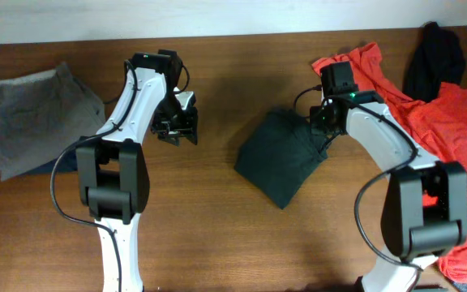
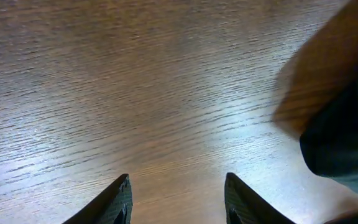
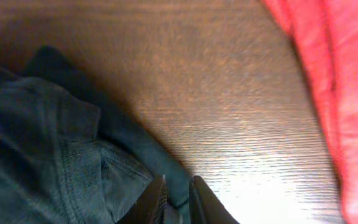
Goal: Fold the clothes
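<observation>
Blurred, unidentifiable dark shape (image 2: pixel 344 140); red clothes (image 1: pixel 460 122) cut off by edge
</observation>
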You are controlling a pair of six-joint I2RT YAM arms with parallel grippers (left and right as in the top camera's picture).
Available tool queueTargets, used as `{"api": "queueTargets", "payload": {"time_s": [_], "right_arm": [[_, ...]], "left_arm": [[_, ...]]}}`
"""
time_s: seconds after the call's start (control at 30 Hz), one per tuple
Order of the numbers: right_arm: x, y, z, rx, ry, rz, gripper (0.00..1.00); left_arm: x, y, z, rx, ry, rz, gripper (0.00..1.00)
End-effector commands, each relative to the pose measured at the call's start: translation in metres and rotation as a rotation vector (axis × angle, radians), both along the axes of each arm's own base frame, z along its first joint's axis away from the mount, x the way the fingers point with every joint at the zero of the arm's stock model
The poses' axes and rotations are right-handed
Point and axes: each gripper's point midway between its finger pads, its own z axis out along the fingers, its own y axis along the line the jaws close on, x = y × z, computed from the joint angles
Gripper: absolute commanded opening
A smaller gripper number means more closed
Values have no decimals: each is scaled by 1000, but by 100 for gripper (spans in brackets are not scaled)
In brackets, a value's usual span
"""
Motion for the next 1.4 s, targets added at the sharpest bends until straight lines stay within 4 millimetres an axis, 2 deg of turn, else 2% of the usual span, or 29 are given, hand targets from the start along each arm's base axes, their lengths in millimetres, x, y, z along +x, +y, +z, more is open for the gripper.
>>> {"api": "queueTargets", "payload": {"time_s": [0.0, 0.13, 0.33, 0.37, 0.6, 0.87, 0.97, 1.13, 1.37], "right_arm": [[0, 10, -24, 53, 47, 25, 21], [2, 25, -40, 129, 65, 51, 25], [2, 46, -42, 158, 65, 107, 28], [1, 57, -41, 156, 62, 155, 28], [-10, 103, -41, 148, 63, 282, 29], [-33, 160, -41, 145, 75, 422, 30], [-40, 173, -41, 133, 76, 456, 31], [-40, 169, -42, 121, 81, 437, 32], [-41, 149, -45, 114, 120, 393, 33]], "left_arm": [[5, -5, 19, -24, -49, -14, 48], [1, -4, 19, -20, -34, -14, 48], [1, -4, 19, -20, -33, -14, 48], [1, -4, 19, -20, -32, -14, 48], [3, -4, 23, -23, -46, -14, 47], [19, -3, 47, -39, -128, -3, 48], [20, -3, 47, -43, -129, -3, 55], [18, -24, 54, -180, -135, -61, 56], [10, -23, 41, -177, -96, -59, 57]]}}
